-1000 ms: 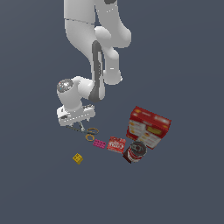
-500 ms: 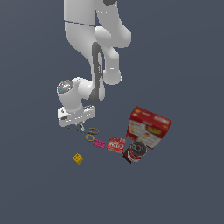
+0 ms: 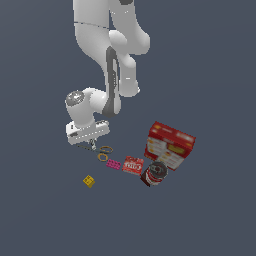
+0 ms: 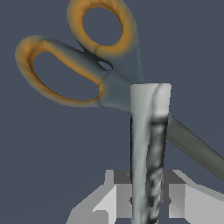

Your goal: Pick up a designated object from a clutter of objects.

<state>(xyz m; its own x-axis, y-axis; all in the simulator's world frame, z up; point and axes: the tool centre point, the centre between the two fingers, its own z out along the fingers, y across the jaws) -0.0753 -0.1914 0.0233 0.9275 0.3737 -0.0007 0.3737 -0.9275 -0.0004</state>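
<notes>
The marker, a whitish-grey stick with a black streak, stands between my gripper's two grey fingers, which press on both its sides. It lies over the dark blades of the scissors with orange-yellow loop handles. In the exterior view my gripper is low at the left end of the clutter, over the scissors' blades. The hand hides all but the marker's end there.
To the exterior view's right of the gripper lie the scissors' handles, a pink brick, a small red packet, a dark can and the large red box. A yellow brick lies apart in front.
The hand stays at the same spot low over the scissors' blades. None of the clutter has moved.
</notes>
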